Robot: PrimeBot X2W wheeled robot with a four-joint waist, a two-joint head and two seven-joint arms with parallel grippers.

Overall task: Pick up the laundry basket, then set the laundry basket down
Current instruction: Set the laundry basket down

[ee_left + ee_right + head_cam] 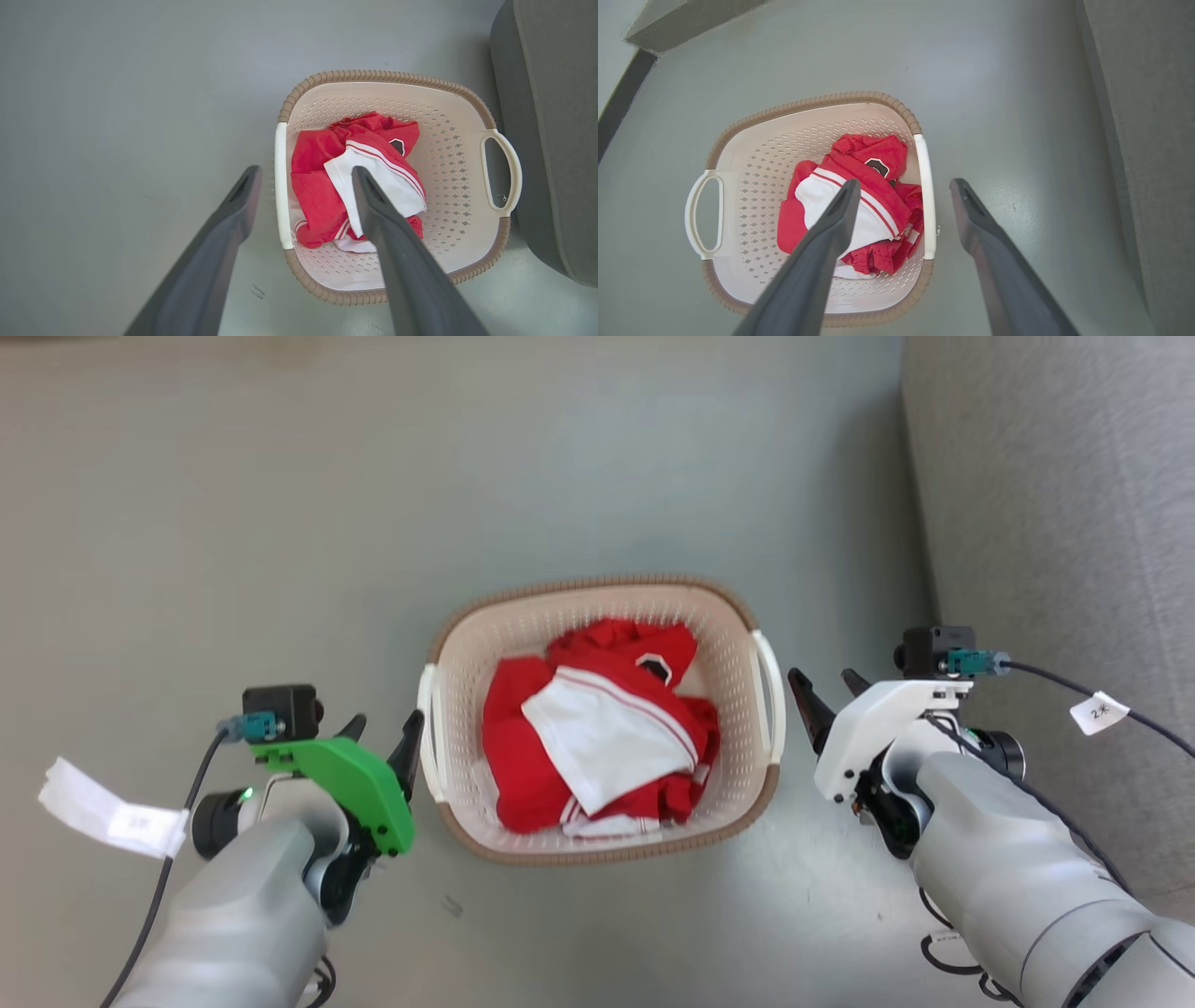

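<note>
The laundry basket (728, 644) is smooth, matt perforated plastic with a woven-look rim; the garment (597, 737) in it is soft cloth; the floor (280, 523) is faintly glossy.

Laundry basket (597, 585): cream perforated plastic, rounded-rectangular, brown woven-look rim, white loop handle on each short side. Upright on floor (280, 523), open top up, near grey upholstered furniture (1055, 523) (strip of floor between them). Holds crumpled red-and-white clothing (597, 737)

Cable tag (1099, 710): perhaps "2米"
</note>
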